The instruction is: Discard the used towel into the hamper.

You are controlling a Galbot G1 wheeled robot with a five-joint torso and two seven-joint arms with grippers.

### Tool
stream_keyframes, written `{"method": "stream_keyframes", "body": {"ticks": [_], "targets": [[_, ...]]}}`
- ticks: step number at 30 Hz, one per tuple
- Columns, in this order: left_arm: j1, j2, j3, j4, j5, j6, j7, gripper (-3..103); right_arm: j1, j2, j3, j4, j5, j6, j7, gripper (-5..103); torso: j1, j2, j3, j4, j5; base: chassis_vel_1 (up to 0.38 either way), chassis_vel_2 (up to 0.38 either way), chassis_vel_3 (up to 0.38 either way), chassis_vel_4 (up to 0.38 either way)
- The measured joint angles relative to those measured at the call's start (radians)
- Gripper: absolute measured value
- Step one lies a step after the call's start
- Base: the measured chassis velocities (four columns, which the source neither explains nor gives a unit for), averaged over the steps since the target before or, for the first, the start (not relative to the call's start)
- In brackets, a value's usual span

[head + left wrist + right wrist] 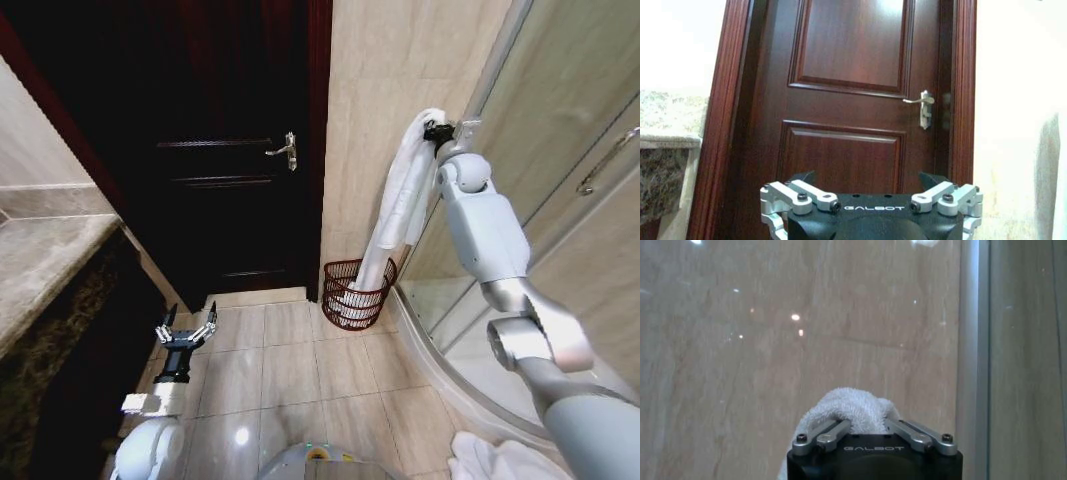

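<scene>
A long white towel (pixel 398 210) hangs straight down from my right gripper (pixel 432 130), which is raised high beside the tiled wall and shut on the towel's top end. The right wrist view shows the towel (pixel 847 407) bunched between the closed fingers. The towel's lower end reaches into the hamper (pixel 345 302), a small reddish-brown wire basket standing on the floor in the corner between the wall and the shower. My left gripper (pixel 186 330) hangs low on the left, open and holding nothing, facing the dark door.
A dark wooden door (pixel 230 150) with a metal handle (pixel 285 150) stands behind the hamper's left. A glass shower enclosure (pixel 560 130) with a curved base closes off the right. A stone counter (pixel 45 250) lies at left. Another white cloth (pixel 490 460) lies on the floor at bottom right.
</scene>
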Motion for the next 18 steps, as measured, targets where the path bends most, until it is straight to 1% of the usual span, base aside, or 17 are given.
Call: {"method": "stream_keyframes", "body": {"ticks": [2,5,10,15,18], "targets": [[0.000,0.000,0.000,0.000,-0.001,0.000,0.000,100,-0.003,0.001,0.000,0.001,0.000,0.000,0.000,4,-0.001,-0.003,-0.002,0.0000,0.0000,0.000,0.000,0.000,0.000],[0.001,-0.001,0.000,-0.004,-0.003,-0.002,0.001,100,-0.012,0.005,0.001,0.006,-0.001,0.001,0.001,4,-0.011,-0.024,-0.013,0.0000,-0.0001,0.000,0.000,0.000,0.000],[0.003,-0.001,-0.002,-0.004,-0.005,-0.003,0.001,100,-0.013,0.008,0.000,0.008,-0.001,0.001,0.003,4,-0.017,-0.038,-0.021,0.0000,-0.0001,0.000,0.000,0.000,0.000],[0.007,-0.003,-0.002,-0.004,-0.005,-0.007,0.006,100,-0.021,0.012,-0.004,0.013,-0.001,0.001,0.007,4,-0.030,-0.067,-0.037,0.0001,-0.0001,0.000,0.000,0.000,0.000],[0.007,-0.004,-0.002,-0.005,-0.001,-0.007,0.007,100,-0.029,0.011,-0.003,0.019,-0.001,0.001,0.008,4,-0.035,-0.078,-0.043,0.0001,-0.0002,0.000,0.000,0.000,0.000]]}}
